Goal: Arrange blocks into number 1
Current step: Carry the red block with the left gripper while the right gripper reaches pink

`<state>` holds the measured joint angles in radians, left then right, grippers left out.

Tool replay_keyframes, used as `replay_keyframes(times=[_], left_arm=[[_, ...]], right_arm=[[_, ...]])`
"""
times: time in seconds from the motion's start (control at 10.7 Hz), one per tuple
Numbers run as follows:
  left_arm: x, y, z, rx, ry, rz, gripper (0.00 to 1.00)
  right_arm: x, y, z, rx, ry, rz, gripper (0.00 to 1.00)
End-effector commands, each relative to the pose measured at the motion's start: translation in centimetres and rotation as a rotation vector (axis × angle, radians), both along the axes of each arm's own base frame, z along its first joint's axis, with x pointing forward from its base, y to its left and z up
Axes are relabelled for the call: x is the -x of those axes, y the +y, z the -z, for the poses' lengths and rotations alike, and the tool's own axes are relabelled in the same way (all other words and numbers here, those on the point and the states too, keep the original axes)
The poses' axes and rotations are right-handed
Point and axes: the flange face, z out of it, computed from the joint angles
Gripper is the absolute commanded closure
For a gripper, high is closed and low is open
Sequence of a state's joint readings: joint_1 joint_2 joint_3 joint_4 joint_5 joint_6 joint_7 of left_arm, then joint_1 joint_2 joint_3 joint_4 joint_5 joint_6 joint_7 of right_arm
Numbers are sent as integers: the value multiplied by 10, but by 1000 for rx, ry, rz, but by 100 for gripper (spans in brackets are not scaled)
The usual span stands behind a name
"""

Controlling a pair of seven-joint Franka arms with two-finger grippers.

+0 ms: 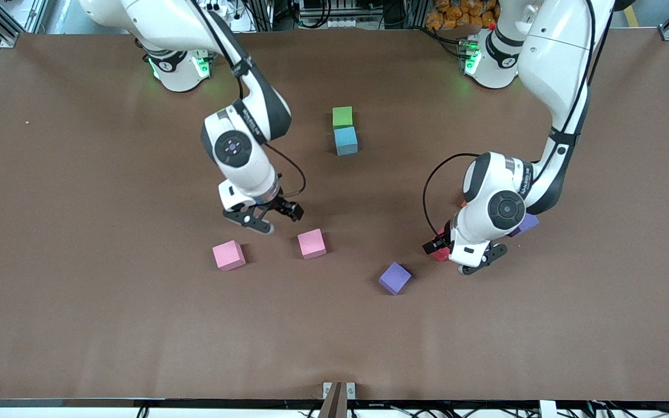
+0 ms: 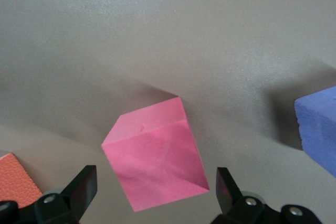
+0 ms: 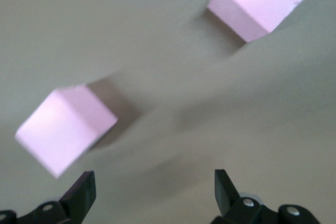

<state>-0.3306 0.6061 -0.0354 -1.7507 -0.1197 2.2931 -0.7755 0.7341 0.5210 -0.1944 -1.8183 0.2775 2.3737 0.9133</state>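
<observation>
A green block (image 1: 342, 116) and a light blue block (image 1: 345, 140) touch in a short column at mid-table. Two pink blocks (image 1: 229, 255) (image 1: 312, 243) lie nearer the front camera; my right gripper (image 1: 270, 217) hovers open well above the table beside them, nothing between its fingers (image 3: 79, 195). Both pink blocks (image 3: 65, 129) (image 3: 262, 1) show in the right wrist view. My left gripper (image 1: 457, 255) is open, low over the red block (image 1: 440, 251), which sits tilted between the fingers (image 2: 84, 187), untouched (image 2: 155, 158). An orange block (image 2: 16, 179) and a purple block (image 2: 320, 129) flank it.
One purple block (image 1: 395, 278) lies loose toward the front camera from the red one. A second purple block (image 1: 525, 223) and a sliver of the orange block (image 1: 463, 204) peek from under the left arm. Brown table (image 1: 79, 319) all around.
</observation>
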Motion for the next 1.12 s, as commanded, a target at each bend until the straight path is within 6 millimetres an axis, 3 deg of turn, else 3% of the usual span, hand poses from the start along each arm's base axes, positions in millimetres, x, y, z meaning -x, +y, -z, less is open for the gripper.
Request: replay_keyframes(times=[0.0, 0.09, 0.19, 0.56, 0.65, 0.93, 1.03], left_arm=[[-4, -4, 0, 5, 8, -23, 0], [-4, -3, 2, 3, 10, -21, 0], [-5, -3, 3, 4, 9, -23, 8], [-8, 5, 12, -7, 17, -26, 20], [-8, 8, 15, -17, 18, -22, 34], [-8, 8, 16, -70, -2, 41, 99], [-8, 5, 12, -80, -13, 65, 100]], right_arm=[[-34, -19, 3, -73, 21, 171, 0], [-42, -35, 1, -63, 15, 190, 0], [-51, -53, -2, -47, 3, 213, 0], [-52, -57, 4, -72, 24, 270, 0], [-52, -55, 8, -69, 27, 268, 0], [-57, -34, 24, -185, 79, 364, 0], [-56, -21, 23, -195, 77, 353, 0]])
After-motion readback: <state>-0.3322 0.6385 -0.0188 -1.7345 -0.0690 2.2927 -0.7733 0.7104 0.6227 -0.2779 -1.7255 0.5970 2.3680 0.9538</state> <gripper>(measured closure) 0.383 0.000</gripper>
